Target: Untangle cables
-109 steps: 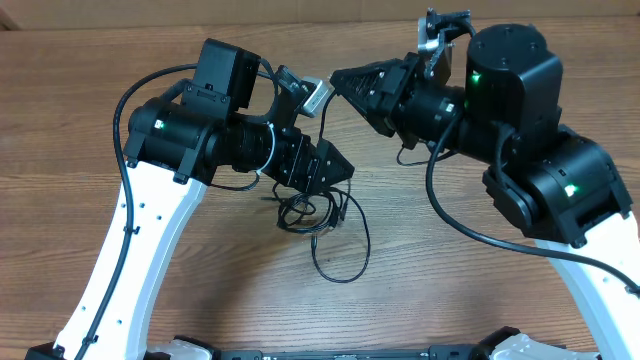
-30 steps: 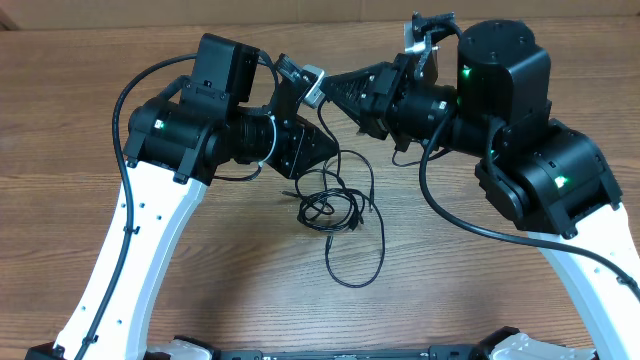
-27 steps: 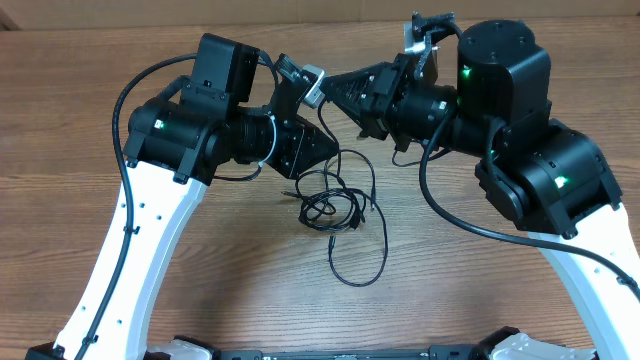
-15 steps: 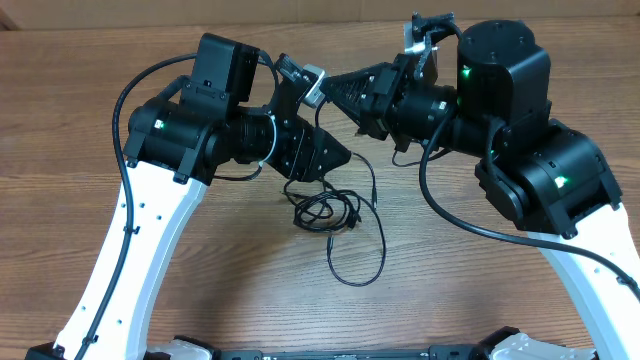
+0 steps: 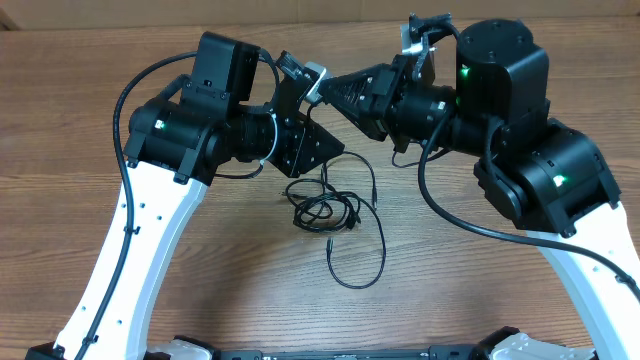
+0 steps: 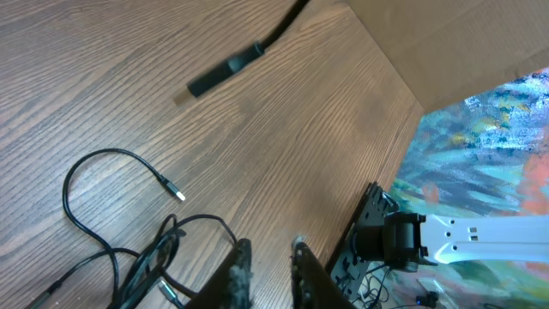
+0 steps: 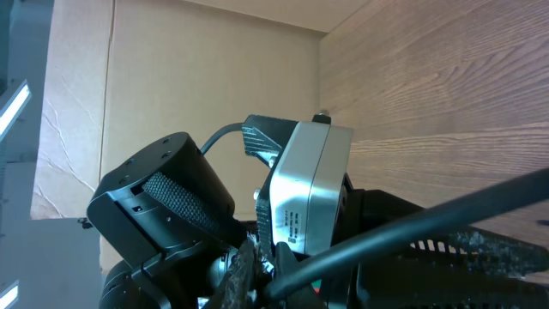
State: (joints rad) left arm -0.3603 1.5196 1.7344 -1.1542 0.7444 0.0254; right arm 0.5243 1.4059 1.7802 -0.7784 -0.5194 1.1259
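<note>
The cables (image 5: 320, 211) lie as a small black knot on the wooden table between the arms. One thin loop (image 5: 361, 262) trails from it toward the front. In the left wrist view the knot (image 6: 141, 268) is at lower left, and a free plug end (image 6: 177, 194) rests on the wood. My left gripper (image 5: 334, 152) hovers well above the knot. Its jaws (image 6: 271, 254) stand narrowly apart, with only wood showing between the tips. My right gripper (image 5: 323, 90) is raised behind it, shut (image 7: 264, 249) on a cable strand (image 7: 412, 232). A plug (image 6: 220, 75) hangs in the air.
A cardboard wall (image 7: 189, 77) stands along the back of the table (image 5: 80, 220). The left arm's camera housing (image 7: 304, 193) sits close in front of the right gripper. The table's edge and the arm bases (image 6: 403, 245) show at right in the left wrist view.
The left gripper's jaws opened wide, then came most of the way together. The knot slid slightly right on the table. The right arm barely moved.
</note>
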